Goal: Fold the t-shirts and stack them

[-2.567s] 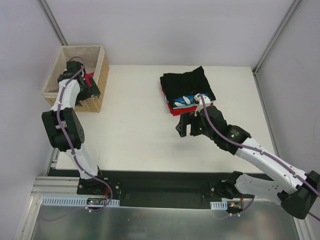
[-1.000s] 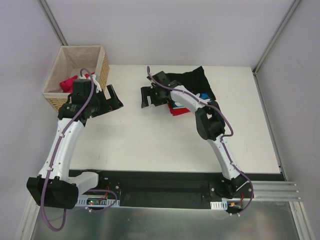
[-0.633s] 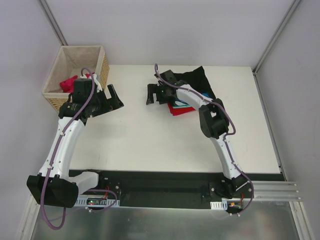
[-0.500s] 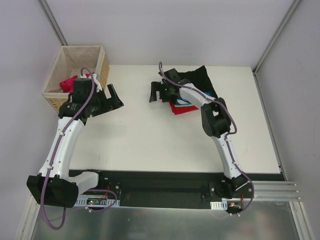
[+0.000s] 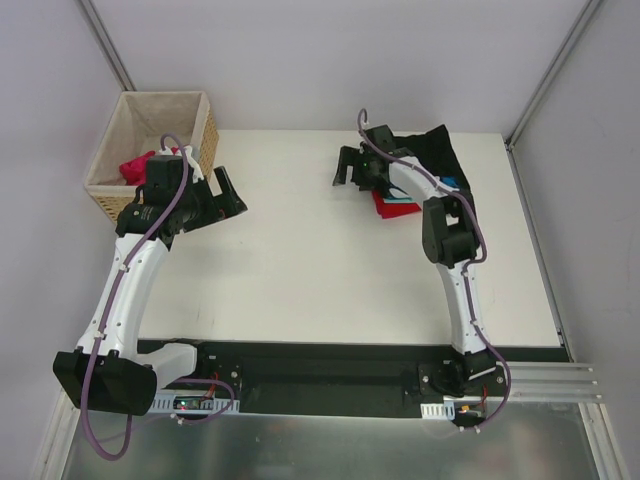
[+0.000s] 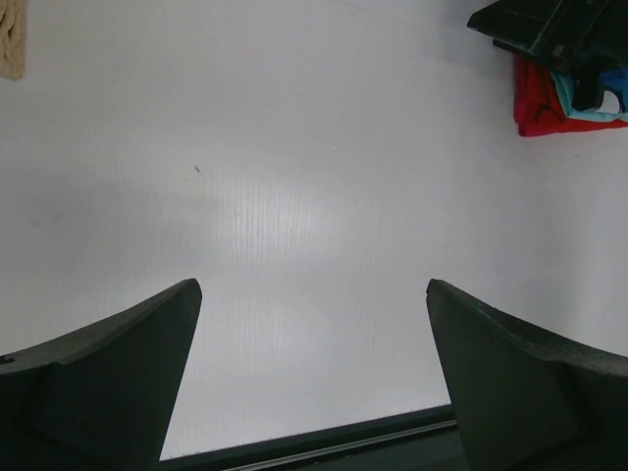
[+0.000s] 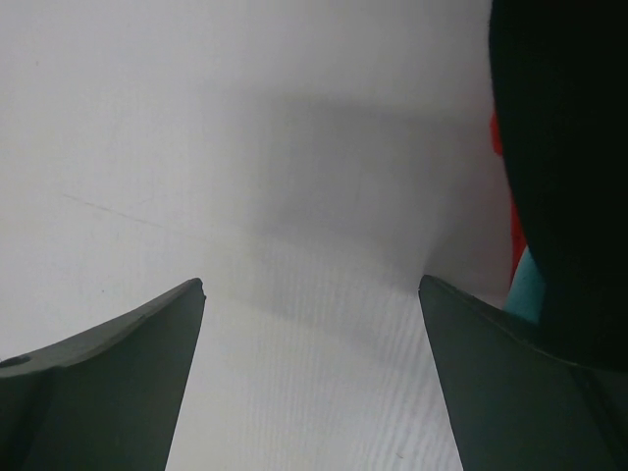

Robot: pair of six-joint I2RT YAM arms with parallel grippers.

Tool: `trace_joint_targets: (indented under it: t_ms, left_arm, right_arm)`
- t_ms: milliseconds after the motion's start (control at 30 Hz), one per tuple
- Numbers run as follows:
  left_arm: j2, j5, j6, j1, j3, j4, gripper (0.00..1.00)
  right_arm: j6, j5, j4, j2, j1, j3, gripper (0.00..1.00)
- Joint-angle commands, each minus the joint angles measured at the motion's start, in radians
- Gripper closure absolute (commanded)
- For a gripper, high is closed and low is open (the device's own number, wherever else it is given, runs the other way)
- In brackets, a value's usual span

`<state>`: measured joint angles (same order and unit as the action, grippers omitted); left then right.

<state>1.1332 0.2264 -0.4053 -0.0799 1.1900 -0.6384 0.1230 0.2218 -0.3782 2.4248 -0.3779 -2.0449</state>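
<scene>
Top external view shows the right gripper [image 5: 347,168], wide and empty, now further right along the table's [image 5: 300,270] far side, the folded t-shirts [image 5: 400,204] shifted right with it, while the left gripper [image 5: 229,195] stays wide beside the basket [image 5: 205,135], whose crimson tee [image 5: 135,166] apparently still awaits folding.

Bright, even light from overhead fills the top view; the white tabletop [image 5: 290,260] shows no hard glare, and the arms cast only faint, soft-edged shadows. In the left wrist view a pale sheen sits mid-frame and fades toward the corners, while the left end effector [image 6: 312,287] is dark and sharp-edged. In the right wrist view a broad, diffuse grey shadow crosses the surface. The right end effector [image 7: 311,283] looks blurred, and the black t-shirt [image 7: 569,147] is an underexposed, out-of-focus patch.
</scene>
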Motion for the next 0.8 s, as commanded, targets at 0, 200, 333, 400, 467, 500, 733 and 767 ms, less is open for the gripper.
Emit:
trace_joint_targets:
  t_ms: [0,200,333,400,467,500,733,767]
  left_arm:
    - [-0.018,-0.015,0.014,-0.011,0.045,-0.006,0.01]
    - [-0.020,-0.025,0.025,-0.011,0.052,-0.015,0.01]
    - [-0.021,-0.029,0.029,-0.011,0.059,-0.021,0.01]
    - [-0.023,-0.030,0.029,-0.011,0.063,-0.026,0.01]
    - [-0.026,-0.029,0.033,-0.011,0.068,-0.027,0.01]
    - [-0.024,-0.032,0.036,-0.011,0.072,-0.029,0.01]
    - [-0.027,-0.042,0.043,-0.011,0.097,-0.049,0.01]
    - [-0.026,-0.044,0.043,-0.011,0.099,-0.050,0.01]
  right_arm:
    - [0.013,-0.084,-0.169,0.025,0.082,-0.021,0.04]
    - [0.017,-0.084,-0.192,0.045,0.169,-0.066,0.04]
    - [0.027,-0.078,-0.222,0.082,0.209,-0.135,0.04]
    - [0.032,-0.076,-0.228,0.105,0.227,-0.174,0.03]
    - [0.046,-0.072,-0.237,0.121,0.244,-0.202,0.04]
    - [0.052,-0.067,-0.235,0.134,0.250,-0.213,0.04]
    - [0.082,-0.084,-0.248,0.192,0.290,-0.328,0.04]
    - [0.089,-0.081,-0.245,0.200,0.301,-0.345,0.04]
